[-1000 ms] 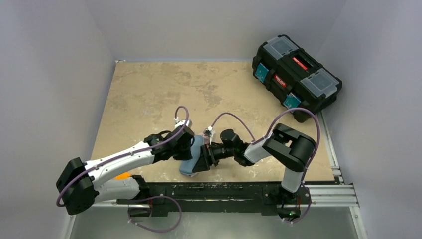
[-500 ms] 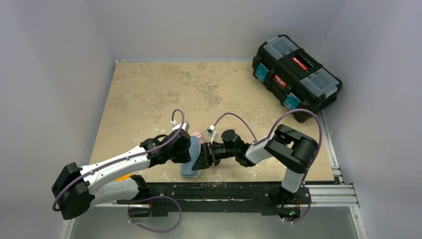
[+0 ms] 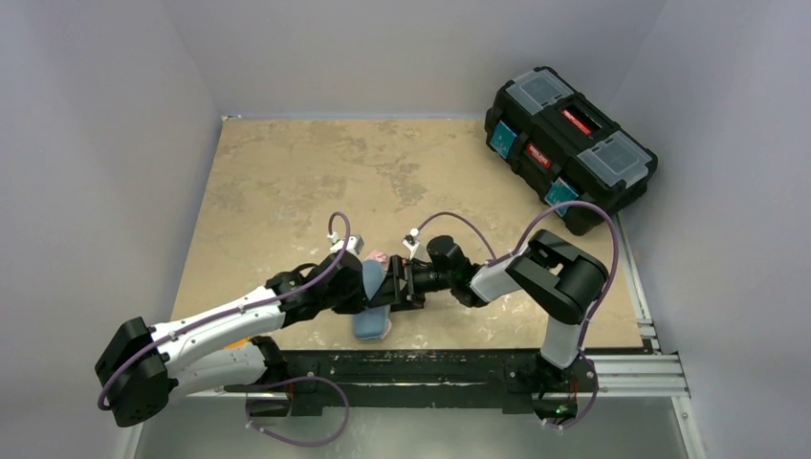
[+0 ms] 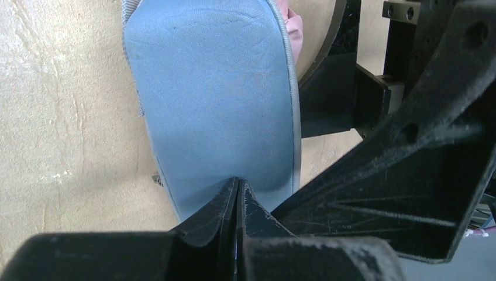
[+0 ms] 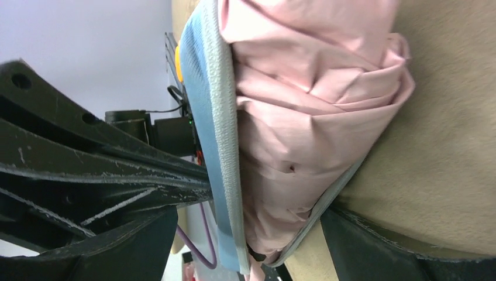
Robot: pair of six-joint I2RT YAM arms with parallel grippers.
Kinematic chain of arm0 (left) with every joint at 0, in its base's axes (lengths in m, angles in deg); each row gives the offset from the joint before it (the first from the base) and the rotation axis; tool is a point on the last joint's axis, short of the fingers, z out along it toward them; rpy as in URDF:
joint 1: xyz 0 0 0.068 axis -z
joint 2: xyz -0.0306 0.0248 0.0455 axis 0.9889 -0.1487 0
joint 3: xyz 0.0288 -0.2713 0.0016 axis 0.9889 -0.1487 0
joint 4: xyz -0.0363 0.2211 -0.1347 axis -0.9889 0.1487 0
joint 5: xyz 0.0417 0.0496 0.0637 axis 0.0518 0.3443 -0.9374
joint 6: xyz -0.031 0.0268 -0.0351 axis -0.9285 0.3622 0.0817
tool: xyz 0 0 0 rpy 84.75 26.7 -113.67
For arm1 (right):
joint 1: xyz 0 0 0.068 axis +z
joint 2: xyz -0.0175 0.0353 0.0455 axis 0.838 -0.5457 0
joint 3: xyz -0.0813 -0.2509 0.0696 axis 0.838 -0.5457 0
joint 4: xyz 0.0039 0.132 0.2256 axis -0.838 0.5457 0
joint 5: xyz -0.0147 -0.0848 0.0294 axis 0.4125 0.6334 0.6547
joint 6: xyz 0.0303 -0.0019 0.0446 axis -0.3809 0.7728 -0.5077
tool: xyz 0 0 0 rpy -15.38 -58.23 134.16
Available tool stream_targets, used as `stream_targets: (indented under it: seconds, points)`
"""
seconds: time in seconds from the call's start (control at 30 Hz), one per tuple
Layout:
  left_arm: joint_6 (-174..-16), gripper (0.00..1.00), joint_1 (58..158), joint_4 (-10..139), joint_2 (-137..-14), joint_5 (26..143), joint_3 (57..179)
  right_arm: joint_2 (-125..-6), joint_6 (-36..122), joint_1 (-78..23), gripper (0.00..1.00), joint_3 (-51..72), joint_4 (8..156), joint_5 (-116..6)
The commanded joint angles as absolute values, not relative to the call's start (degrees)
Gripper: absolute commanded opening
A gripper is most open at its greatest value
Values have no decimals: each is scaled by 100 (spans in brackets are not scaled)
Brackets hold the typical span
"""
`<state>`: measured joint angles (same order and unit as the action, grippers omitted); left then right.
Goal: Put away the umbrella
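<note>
The table [image 3: 287, 182] is lit softly and evenly in the top view, only faint shadows being cast on it, while the left gripper [image 4: 237, 190] is rendered dark and blurred close to its wrist lens.

Umbrella [image 5: 304, 117] — pink (creased) — inside case [image 5: 205, 117]

Left claw [image 4: 237, 196] pinched closed, facing right claw [image 3: 395, 285], whose fingers stand apart.
</note>
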<state>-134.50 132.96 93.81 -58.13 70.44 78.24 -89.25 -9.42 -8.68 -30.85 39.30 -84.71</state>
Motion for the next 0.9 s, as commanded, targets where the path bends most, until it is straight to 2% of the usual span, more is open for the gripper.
stream_targets:
  seconds: [0.0,0.23,0.37,0.57,0.6,0.77,0.87]
  points:
    - [-13387,0,13348,9347,-5870,7205,7554,-9346,-658,-1208,99,-3201,5276,-7289]
    - [-13294,0,13348,9348,-5837,7171,7558,-9345,-395,-1393,98,-3063,5697,-6821]
    - [-13284,0,13348,9292,-5850,7176,7558,-9766,-365,-1379,88,-2921,5511,-6889]
    - [-13255,0,13348,9263,-5967,7142,7562,-10065,-240,-1226,82,-2972,5322,-7023]
    - [-13254,0,13348,9261,-5984,7137,7564,-10083,-224,-1196,78,-3006,5282,-7059]
    - [-13248,0,13348,9307,-5990,7051,7571,-10163,-301,-1127,36,-3225,4913,-7245]
    - [-13291,3,13348,9375,-5953,7048,7612,-10104,-326,-1113,21,-3297,4816,-7256]
